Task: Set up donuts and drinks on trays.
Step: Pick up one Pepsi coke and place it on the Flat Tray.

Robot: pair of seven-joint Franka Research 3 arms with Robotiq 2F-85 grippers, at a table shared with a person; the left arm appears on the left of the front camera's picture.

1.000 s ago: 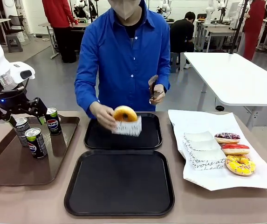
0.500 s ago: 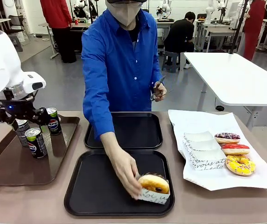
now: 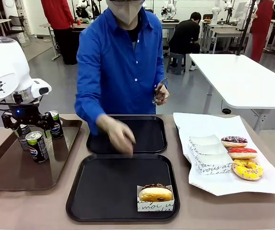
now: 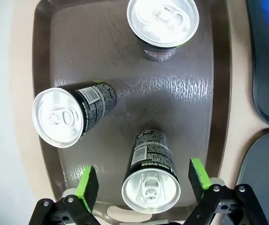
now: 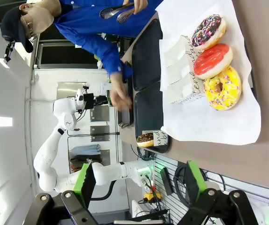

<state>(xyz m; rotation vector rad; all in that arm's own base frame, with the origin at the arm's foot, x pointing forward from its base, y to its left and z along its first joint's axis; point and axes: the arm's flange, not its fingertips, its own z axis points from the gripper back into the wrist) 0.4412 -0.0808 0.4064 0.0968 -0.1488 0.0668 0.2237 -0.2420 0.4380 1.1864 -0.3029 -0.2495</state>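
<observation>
A chocolate-iced donut (image 3: 155, 193) in a printed white sleeve sits in the near black tray's (image 3: 108, 187) front right corner. The far black tray (image 3: 147, 136) holds nothing, and the person's hand (image 3: 120, 136) hovers over its front edge. Three drinks stand on a brown tray (image 3: 12, 177): two Pepsi cans (image 3: 36, 146) (image 3: 55, 124) and a darker can (image 3: 22, 133). My left gripper (image 3: 28, 127) hangs open over them. In the left wrist view, that gripper (image 4: 142, 180) straddles one can's silver top (image 4: 150, 190). My right gripper (image 5: 140, 180) is open and holds nothing.
At the right, a white paper (image 3: 209, 124) carries chocolate (image 3: 234, 141), red (image 3: 243, 153) and yellow (image 3: 247, 169) donuts, plus spare sleeves (image 3: 207, 155). The person's other hand holds tongs (image 3: 160, 90).
The person carried the sleeved donut from over the far tray to the near tray, let go and drew the hand back. My left arm came down over the cans.
</observation>
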